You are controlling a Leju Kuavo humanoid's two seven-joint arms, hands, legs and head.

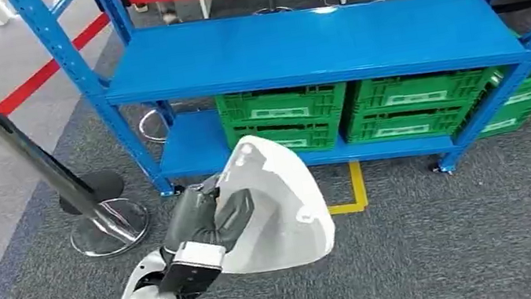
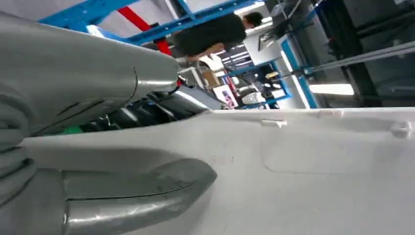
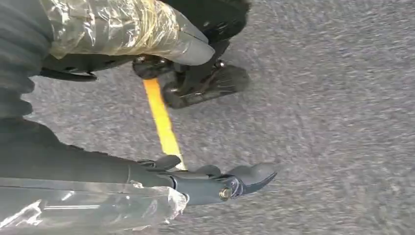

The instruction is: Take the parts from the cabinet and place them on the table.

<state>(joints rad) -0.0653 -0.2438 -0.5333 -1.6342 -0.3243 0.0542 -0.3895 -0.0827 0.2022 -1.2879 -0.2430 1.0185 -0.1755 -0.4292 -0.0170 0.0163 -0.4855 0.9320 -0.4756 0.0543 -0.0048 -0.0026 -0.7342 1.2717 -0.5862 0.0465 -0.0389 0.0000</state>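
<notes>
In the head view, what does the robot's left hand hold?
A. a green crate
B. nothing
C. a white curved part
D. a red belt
C: the left hand grips a white curved part in front of the blue shelf; its grey fingers lie against the white surface in the left wrist view, while the green crates stay on the lower shelf.

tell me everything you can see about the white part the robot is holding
The white part is a smooth, curved shell that looks like moulded plastic, with a rounded outline, a narrower top and small raised tabs near its edges. The left hand grips its left edge, thumb across the face, holding it upright above the grey carpet in front of the blue shelving. Nothing else touches it.
</notes>
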